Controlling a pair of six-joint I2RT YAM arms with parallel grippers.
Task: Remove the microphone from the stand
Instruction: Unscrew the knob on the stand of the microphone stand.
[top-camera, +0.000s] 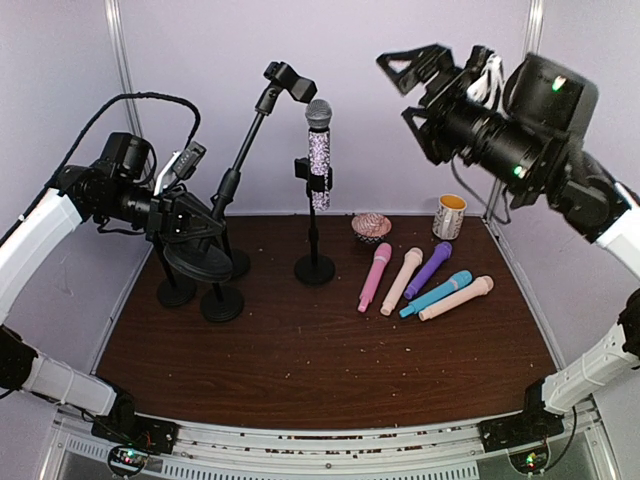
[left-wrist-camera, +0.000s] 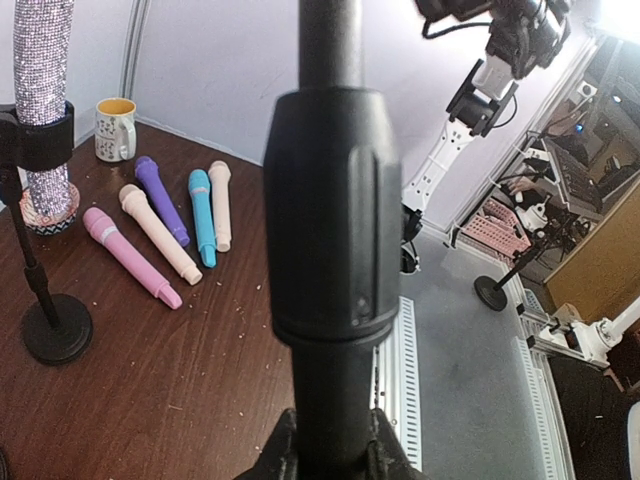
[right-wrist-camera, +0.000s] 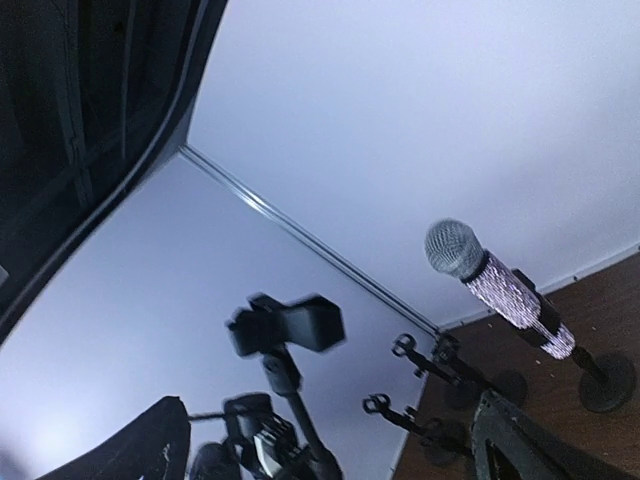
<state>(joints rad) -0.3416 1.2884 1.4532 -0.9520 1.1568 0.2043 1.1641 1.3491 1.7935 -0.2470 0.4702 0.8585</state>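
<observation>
Seeing the glittery microphone (top-camera: 319, 160) sitting upright in the clip of the short stand (top-camera: 315, 268), near the middle of the worktop's far edge. Pinching the pole of the taller empty stand (top-camera: 249, 140) by the left edge with the left gripper (top-camera: 195, 228), fingertips being cut off at the bottom of its wrist view. Holding the right gripper (top-camera: 408, 92) high over the far right corner, jaws spreading wide. Finding the dark print on the mug (top-camera: 449, 216) too small for reading.

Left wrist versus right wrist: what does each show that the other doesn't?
Left wrist only: a black stand pole close up, five toy microphones lying flat, and a mug. Right wrist only: the mesh head of the sparkly microphone and an empty clip on another stand. Both: the sparkly microphone clipped in its short stand.
</observation>
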